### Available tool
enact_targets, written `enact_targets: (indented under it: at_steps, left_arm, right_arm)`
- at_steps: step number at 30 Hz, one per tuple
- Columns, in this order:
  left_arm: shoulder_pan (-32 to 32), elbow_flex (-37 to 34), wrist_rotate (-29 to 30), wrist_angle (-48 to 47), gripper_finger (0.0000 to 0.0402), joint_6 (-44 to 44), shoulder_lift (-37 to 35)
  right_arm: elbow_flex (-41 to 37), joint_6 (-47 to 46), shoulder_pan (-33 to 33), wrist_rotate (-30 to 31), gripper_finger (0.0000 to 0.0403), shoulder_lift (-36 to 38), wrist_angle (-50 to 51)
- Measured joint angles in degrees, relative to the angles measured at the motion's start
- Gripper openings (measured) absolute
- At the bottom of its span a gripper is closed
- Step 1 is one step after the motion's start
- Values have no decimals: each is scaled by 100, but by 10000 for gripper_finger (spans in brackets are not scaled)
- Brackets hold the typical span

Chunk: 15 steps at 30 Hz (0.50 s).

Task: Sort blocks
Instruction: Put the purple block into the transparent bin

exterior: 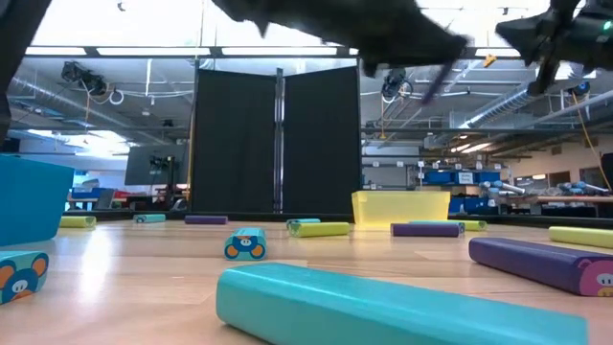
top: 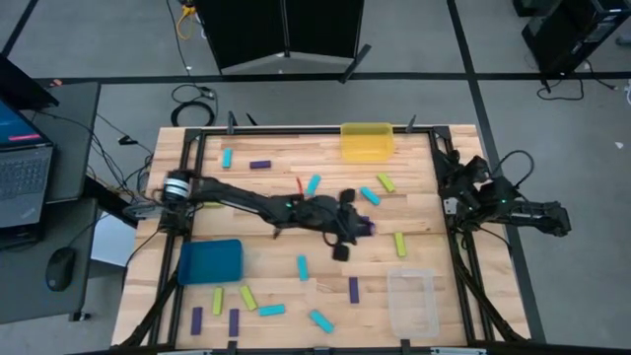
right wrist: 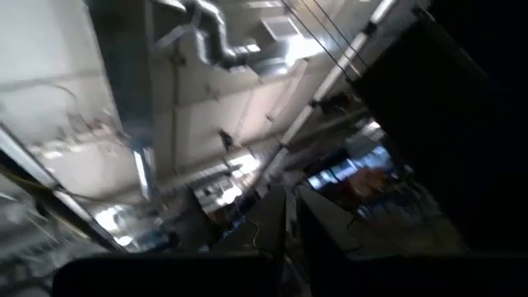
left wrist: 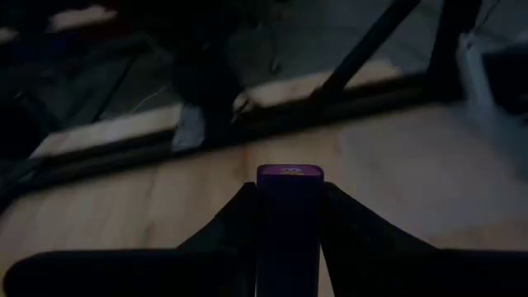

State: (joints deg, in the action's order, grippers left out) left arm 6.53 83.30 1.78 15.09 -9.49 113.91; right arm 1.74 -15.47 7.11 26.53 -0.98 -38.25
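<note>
I am pinching a dark purple block (left wrist: 289, 223) in my left gripper (top: 363, 228), hovering near the centre of the high view. My right gripper (top: 557, 219) is moving, pressed together at the right edge. Since I am gripping the block only by its sides, it may be slipping out before reaching a bin.

Wooden table (top: 266, 202), scattered blocks (top: 302, 266), teal bin (top: 210, 262), yellow bin (top: 367, 140), clear bin (top: 412, 301)

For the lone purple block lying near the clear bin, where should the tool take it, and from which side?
Probably from straight above, at the middle of the purple block, fingers closing across its narrow width. It lies flat on the table with its long sides bare, apart from the clear bin. The left tool already holds another purple block.
</note>
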Motion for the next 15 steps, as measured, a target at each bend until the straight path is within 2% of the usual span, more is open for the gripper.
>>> enact_targets:
  at_steps: [6,10,15]
  left_arm:
    - [153,1526,-536,153,101,517,1302]
    - [281,2317,-1004,678,101,943,1962]
    - [388,3261,-1556,836,101,1473,2803]
  right_arm:
    - [709,129,0,-610,44,-93,52]
    - [1165,206,0,-1000,44,-207,293]
    - [1507,215,0,-1128,44,-483,639]
